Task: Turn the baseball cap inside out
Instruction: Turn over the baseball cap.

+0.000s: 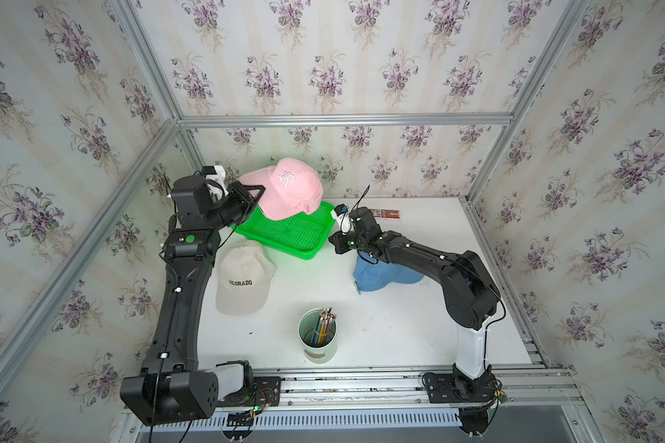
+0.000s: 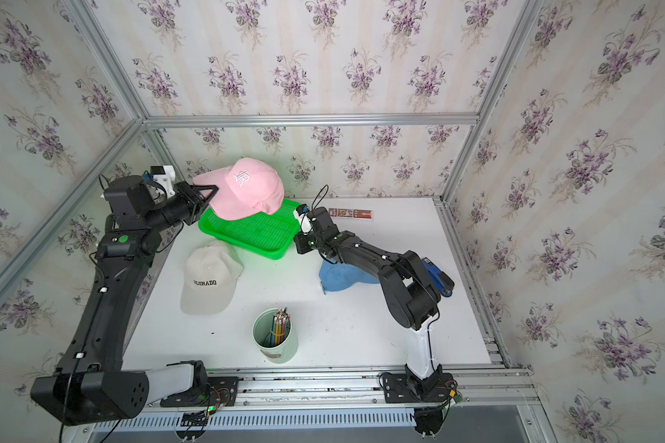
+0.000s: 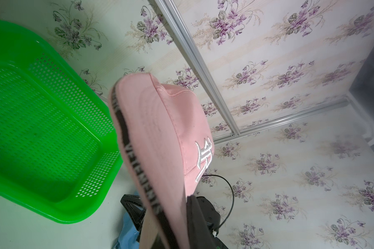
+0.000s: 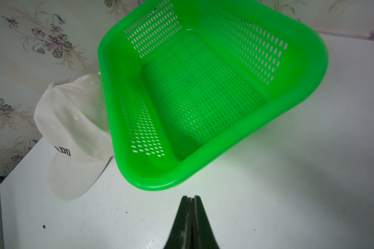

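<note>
Inside-out job pending: the pink baseball cap (image 1: 285,190) is held aloft over the green basket (image 1: 304,254) near the counter's (image 1: 400,326) far-left corner. It is pinched at the brim by the clenched left fingers (image 1: 259,189). Its long axis is seen running from that grip toward the right arm, opening downward, still right side out. The right fingers (image 4: 190,199) are pressed together on nothing, low beside the basket's right rim and under the cap's rear edge. An upward reach is judged necessary.
</note>
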You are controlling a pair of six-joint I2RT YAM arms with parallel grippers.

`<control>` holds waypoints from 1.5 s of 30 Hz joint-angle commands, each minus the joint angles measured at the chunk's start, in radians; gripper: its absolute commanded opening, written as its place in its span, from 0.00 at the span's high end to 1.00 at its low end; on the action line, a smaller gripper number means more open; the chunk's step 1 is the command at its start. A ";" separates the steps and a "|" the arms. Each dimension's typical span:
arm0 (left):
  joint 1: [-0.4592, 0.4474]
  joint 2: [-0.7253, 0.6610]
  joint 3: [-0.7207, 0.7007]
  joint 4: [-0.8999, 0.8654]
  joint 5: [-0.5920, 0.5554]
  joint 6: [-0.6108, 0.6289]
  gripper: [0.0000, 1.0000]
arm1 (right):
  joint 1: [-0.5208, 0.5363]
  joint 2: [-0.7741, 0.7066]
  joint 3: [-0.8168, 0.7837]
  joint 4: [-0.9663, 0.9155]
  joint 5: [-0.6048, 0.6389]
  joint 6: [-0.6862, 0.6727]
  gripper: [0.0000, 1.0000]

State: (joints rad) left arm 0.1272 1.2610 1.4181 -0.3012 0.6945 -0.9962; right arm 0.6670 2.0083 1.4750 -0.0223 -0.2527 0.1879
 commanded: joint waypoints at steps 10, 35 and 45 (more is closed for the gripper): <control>0.023 0.033 -0.006 0.203 0.176 -0.108 1.00 | 0.004 0.091 0.058 -0.039 -0.017 0.030 0.92; 0.015 -0.004 -0.199 0.398 -0.033 -0.413 1.00 | -0.008 -0.128 -0.178 0.343 0.061 0.108 0.73; -0.172 -0.076 -0.101 0.011 -0.504 -0.533 1.00 | 0.232 -0.328 -0.378 0.620 0.468 -0.185 0.55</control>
State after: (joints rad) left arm -0.0124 1.1904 1.2861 -0.1905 0.3668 -1.4734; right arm 0.8486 1.6836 1.0901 0.4808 -0.0223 0.1448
